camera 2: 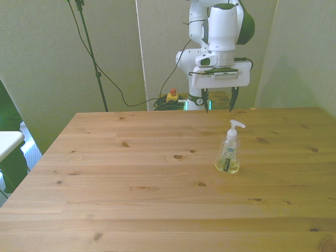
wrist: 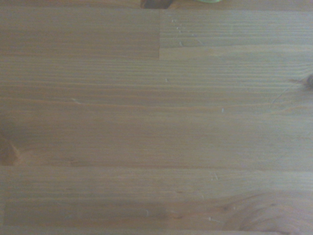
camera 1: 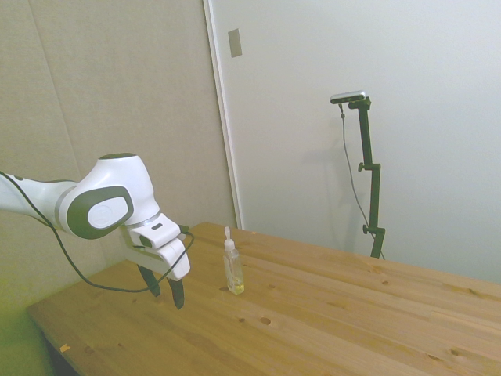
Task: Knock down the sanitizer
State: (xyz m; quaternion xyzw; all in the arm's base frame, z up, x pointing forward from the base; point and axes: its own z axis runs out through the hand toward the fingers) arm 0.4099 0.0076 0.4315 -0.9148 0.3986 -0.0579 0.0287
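A pale wooden counter (camera 2: pixel 131 173) with dark knots fills the front view. Behind its far edge, a small yellow box with a red button (camera 2: pixel 171 95) sits among coiled cables (camera 2: pixel 163 102) by the robot's base.

Lab-type room — robot arm (camera 2: pixel 220 31) at wood table (camera 2: pixel 131 184), bare walls.

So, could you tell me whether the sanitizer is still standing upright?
Upright: the sanitizer stands on its base, pump on top, on the wooden table.

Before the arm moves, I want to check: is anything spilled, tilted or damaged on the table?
Nothing stands out. The sanitizer stands upright on the dry wooden table, and the gripper hangs open, apart from it.
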